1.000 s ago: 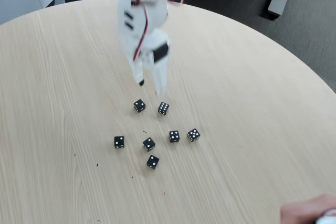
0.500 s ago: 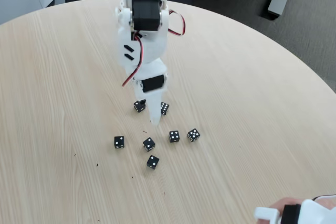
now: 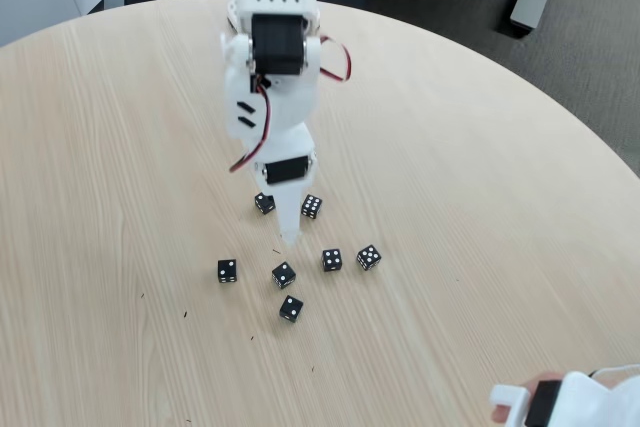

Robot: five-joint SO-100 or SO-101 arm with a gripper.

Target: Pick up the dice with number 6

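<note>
Pincer (image 3: pixel 289 235) points straight down from my upright white arm, tip near the desk (image 3: pixel 480 177), whether open I cannot tell, with the dice with number 6 (image 3: pixel 312 207) just right.

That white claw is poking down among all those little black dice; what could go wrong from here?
The gripper has its tip low between two dice, the one showing six pips and a neighbour. It might close on the wrong die, or nudge the six aside. The jaws look nearly together, so they may need to open first.
</note>
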